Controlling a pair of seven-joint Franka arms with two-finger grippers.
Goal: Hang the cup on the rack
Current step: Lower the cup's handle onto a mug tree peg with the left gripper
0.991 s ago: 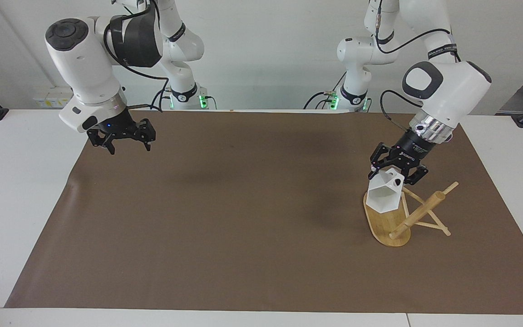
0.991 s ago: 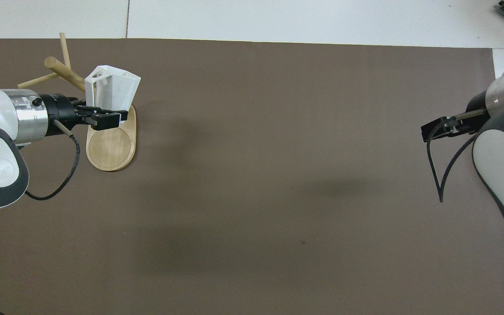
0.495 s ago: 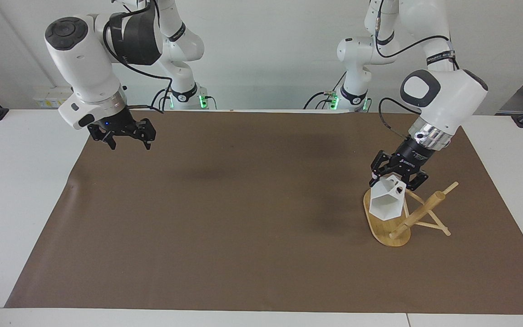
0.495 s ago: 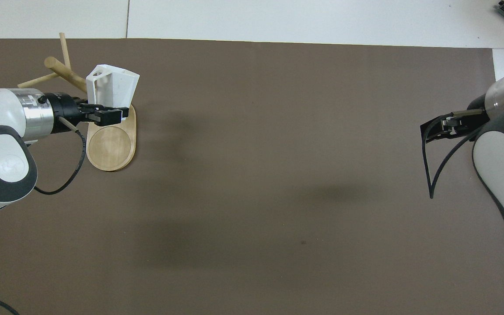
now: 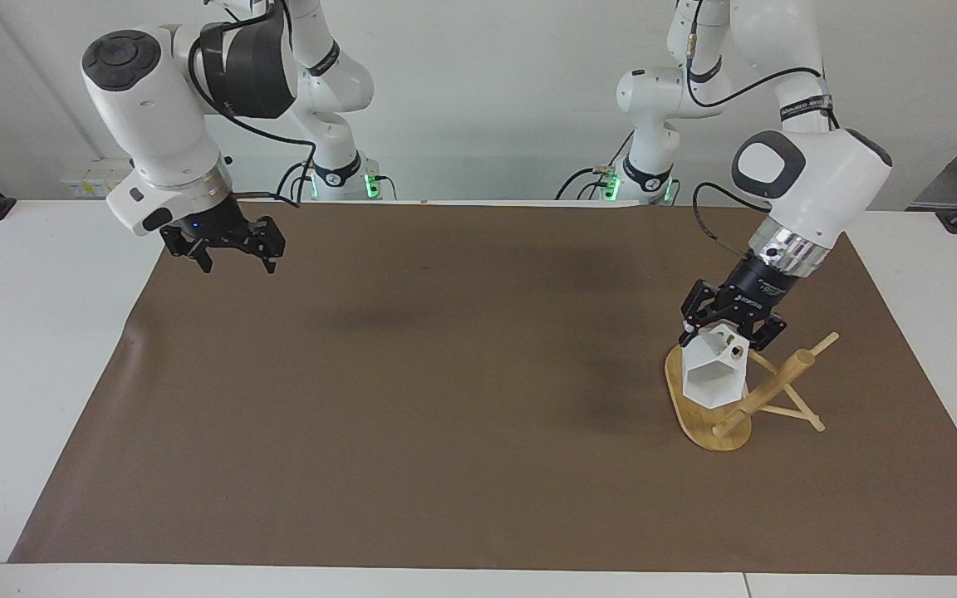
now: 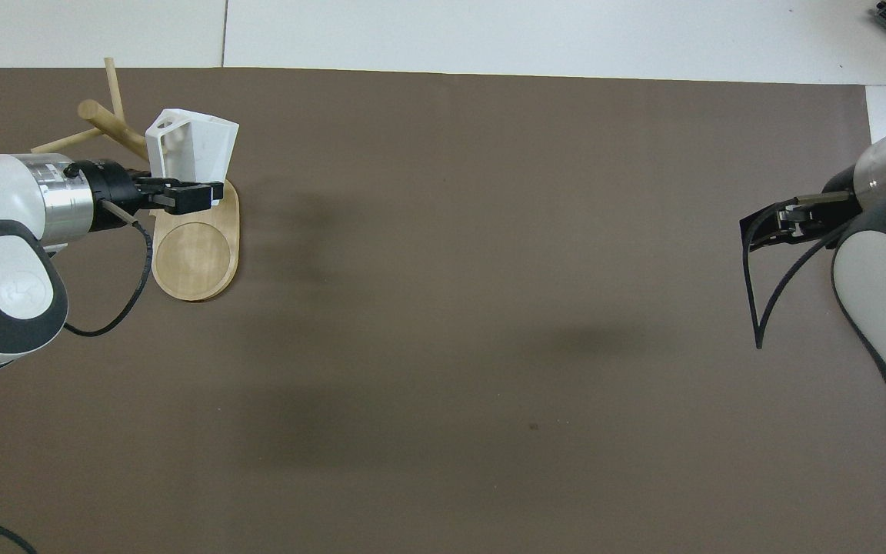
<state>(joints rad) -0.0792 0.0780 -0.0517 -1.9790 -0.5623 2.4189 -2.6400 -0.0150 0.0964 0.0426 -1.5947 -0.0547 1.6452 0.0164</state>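
White and pointy-sided, the cup (image 5: pixel 713 374) is up in the air, tipped on its side, over the oval base of the wooden rack (image 5: pixel 707 423). The left hand (image 5: pixel 729 325) is closed tight on the cup. The rack stands on the brown mat (image 5: pixel 412 390) at the left arm's end of the counter (image 5: pixel 22 316). The right hand (image 5: pixel 229 253) waits with its fingers spread wide, holding nothing, over the right arm's end of the mat.

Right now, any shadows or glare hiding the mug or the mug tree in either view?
Facing view: soft shadow on the mat beside the mug tree; white mug evenly lit. Overhead view: diffuse arm shadows on the mat, none over the mug; no glare.
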